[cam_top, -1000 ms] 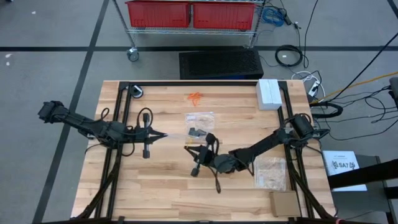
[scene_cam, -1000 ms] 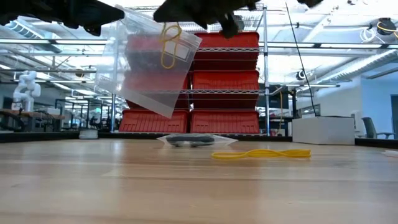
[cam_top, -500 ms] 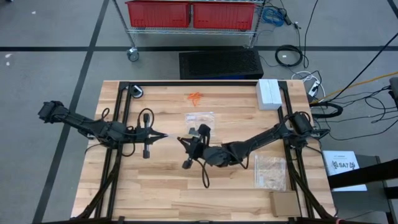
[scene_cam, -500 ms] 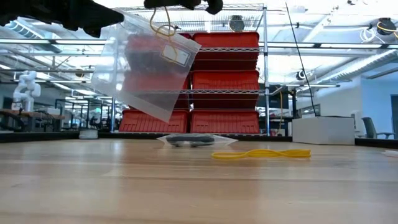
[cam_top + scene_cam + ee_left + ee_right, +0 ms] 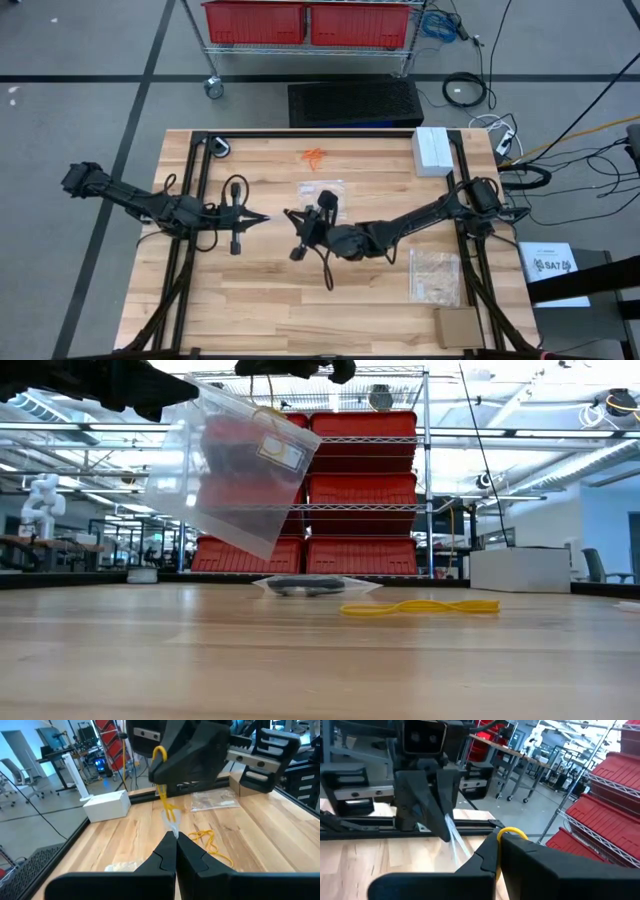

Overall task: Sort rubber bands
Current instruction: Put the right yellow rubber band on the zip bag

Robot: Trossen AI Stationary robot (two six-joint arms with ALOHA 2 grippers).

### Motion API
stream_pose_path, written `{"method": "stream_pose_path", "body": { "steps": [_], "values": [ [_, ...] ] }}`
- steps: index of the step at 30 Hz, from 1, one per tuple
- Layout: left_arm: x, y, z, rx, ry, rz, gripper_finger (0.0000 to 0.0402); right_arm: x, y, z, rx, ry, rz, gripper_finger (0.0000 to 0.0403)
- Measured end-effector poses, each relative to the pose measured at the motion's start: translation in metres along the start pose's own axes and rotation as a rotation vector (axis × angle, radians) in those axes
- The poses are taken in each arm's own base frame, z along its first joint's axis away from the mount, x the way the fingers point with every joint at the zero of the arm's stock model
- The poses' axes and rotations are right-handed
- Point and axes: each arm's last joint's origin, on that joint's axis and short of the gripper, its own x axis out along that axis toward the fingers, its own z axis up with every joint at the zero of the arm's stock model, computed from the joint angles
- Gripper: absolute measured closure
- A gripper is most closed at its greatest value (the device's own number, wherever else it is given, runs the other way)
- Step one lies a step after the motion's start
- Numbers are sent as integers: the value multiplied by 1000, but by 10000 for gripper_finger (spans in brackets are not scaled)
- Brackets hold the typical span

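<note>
Left wrist view shows the right gripper clamped on a yellow rubber band, light and stretchy, above the clear bag, apparently pinched by the left gripper.

The right end effector pinches a yellow rubber band between closed fingers; facing it, the left end effector grips a clear bag above the desk.

Left arm is reaching in from the table's left side, left gripper closed, held above the tabletop. Right arm is stretching across from the right, right gripper closed, facing the left one closely.
</note>
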Motion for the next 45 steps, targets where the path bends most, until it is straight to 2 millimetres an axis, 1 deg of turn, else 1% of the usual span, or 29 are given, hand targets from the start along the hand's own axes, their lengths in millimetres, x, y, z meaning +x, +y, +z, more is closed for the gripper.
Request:
{"method": "stream_pose_path", "body": {
  "steps": [8, 15, 18, 23, 27, 33, 35, 37, 42, 45],
  "values": [
    [0, 0, 1, -2, -6, 1, 401, 0, 0, 0, 26, -1, 6, 403],
    [0, 1, 3, -10, -27, 5, 401, 4, -1, -6, 72, 33, 81, 403],
    [0, 1, 3, -10, -26, 5, 402, 5, -2, -9, 77, 55, 81, 403],
    [0, 1, 3, -11, -26, 5, 401, 6, -1, -13, 108, 83, 142, 403],
    [0, 1, 2, -13, -24, 5, 401, 12, -5, -19, 138, 122, 201, 403],
    [0, 0, 2, -14, -24, 5, 402, 21, -12, -27, 253, 195, 310, 400],
    [0, 0, 2, -14, -23, 4, 401, 24, -16, -31, 284, 229, 331, 390],
    [0, 0, 2, -14, -23, 4, 401, 26, -18, -33, 296, 252, 357, 370],
    [0, 0, 2, -13, -19, 4, 401, 24, -15, -32, 301, 248, 385, 303],
    [0, 0, 2, -12, -16, 4, 401, 21, -16, -27, 305, 237, 392, 268]
  ]
}}
